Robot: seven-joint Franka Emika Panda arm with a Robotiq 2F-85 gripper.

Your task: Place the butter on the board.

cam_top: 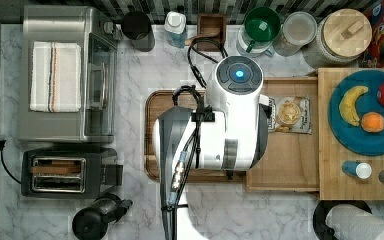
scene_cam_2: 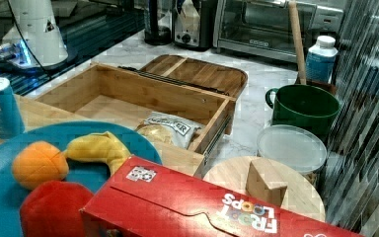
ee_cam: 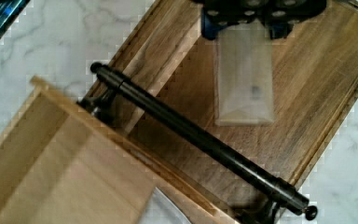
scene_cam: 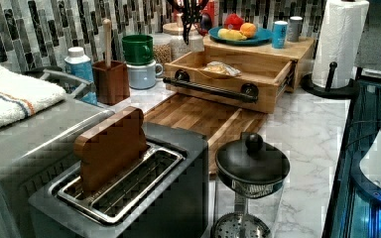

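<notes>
In the wrist view my gripper (ee_cam: 244, 28) is shut on the butter (ee_cam: 244, 79), a pale stick in a translucent wrapper. One end sits between the blue-padded fingers (ee_cam: 210, 27) and the rest hangs toward the dark wooden board (ee_cam: 317, 84). The butter is above the board, on the side away from the drawer; it does not touch the wood. The board lies on the marble counter (cam_top: 155, 105) (scene_cam: 198, 116) (scene_cam_2: 197, 74). From above, the white arm (cam_top: 230, 120) covers most of the board and hides the butter.
An open light-wood drawer (cam_top: 285, 165) (scene_cam: 258, 74) (scene_cam_2: 128, 94) with a black bar handle (ee_cam: 200, 140) overhangs the board's edge and holds a snack packet (cam_top: 291, 114). A toaster (cam_top: 65, 172), toaster oven (cam_top: 65, 75) and French press (scene_cam: 250, 173) stand nearby. Mugs (cam_top: 261, 25) line the back wall.
</notes>
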